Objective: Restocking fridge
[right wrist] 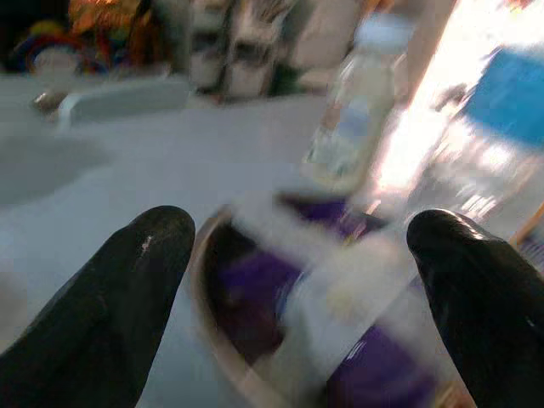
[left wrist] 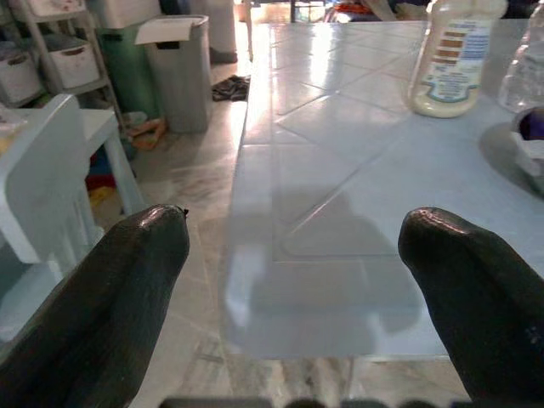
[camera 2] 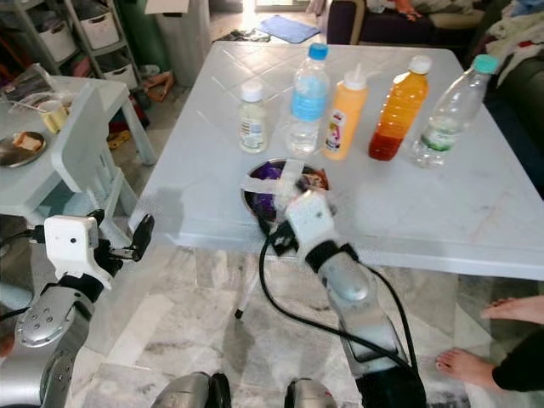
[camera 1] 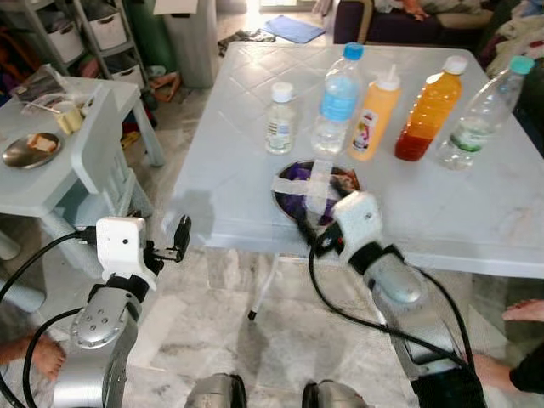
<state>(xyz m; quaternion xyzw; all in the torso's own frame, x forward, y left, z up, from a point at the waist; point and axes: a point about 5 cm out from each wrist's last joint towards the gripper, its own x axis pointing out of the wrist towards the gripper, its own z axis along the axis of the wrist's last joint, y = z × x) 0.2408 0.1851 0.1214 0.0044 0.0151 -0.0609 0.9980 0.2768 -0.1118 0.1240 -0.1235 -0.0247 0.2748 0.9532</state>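
Five bottles stand in a row on the white table: a small white-capped bottle, a blue-capped water bottle, a yellow squeeze bottle, an orange juice bottle and a clear teal-capped bottle. In front of them sits a metal bowl with purple contents, taped across the top. My right gripper is open at the bowl's near rim, a finger on either side of it. My left gripper is open and empty, held low off the table's near-left corner.
A low grey side table at the left holds a plate of food and a cup. Shelves with bins and a grey trash bin stand behind. A person's bare feet are on the marble floor at the right.
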